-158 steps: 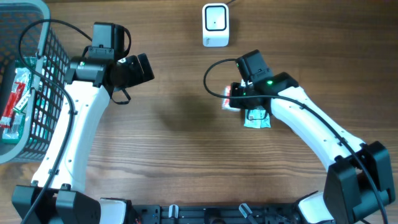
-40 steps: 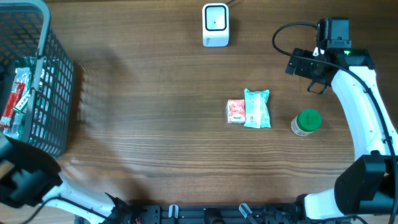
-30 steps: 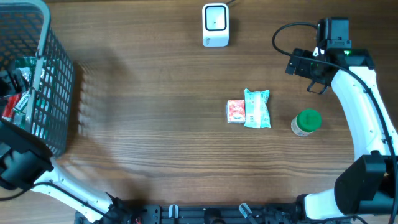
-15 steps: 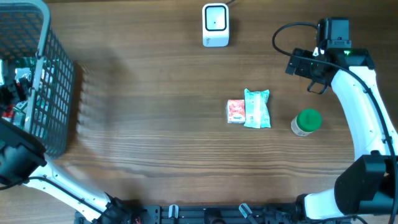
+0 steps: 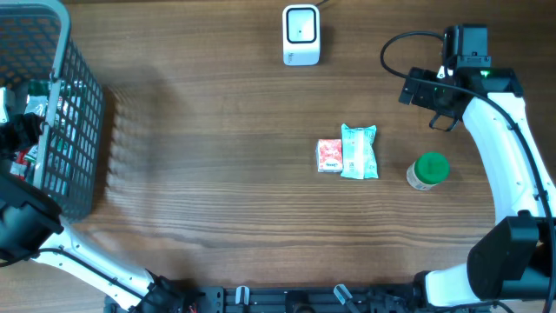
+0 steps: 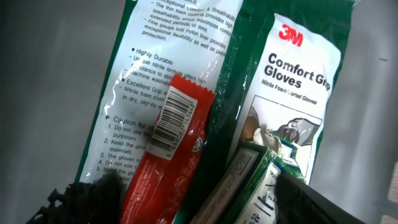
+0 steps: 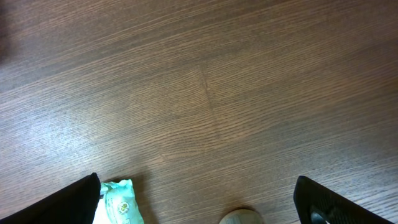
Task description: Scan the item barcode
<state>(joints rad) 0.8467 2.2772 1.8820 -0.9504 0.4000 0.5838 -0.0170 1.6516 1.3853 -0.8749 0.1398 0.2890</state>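
My left gripper [image 5: 19, 139] is down inside the grey mesh basket [image 5: 82, 130] at the far left. In the left wrist view its jaws [image 6: 199, 210] stand open, straddling a red packet [image 6: 166, 155] with a barcode label [image 6: 172, 118] and a small green-and-white box [image 6: 258, 186]. Both lie on two green 3M glove packs [image 6: 298, 81]. I cannot tell whether a finger touches anything. The white scanner [image 5: 301, 35] stands at the back middle of the table. My right gripper [image 5: 432, 96] hangs open over bare wood [image 7: 205, 93] at the back right, holding nothing.
On the table's middle right lie a pink-red packet [image 5: 329, 155], a mint-green pouch [image 5: 359, 151] and a green-lidded jar [image 5: 428, 170]. The pouch [image 7: 118, 199] and the jar's top [image 7: 239, 218] show at the bottom of the right wrist view.
My left gripper has moved from over the table down into the basket, and its jaws have narrowed somewhat. The right arm has moved to the back right and its jaws have opened.
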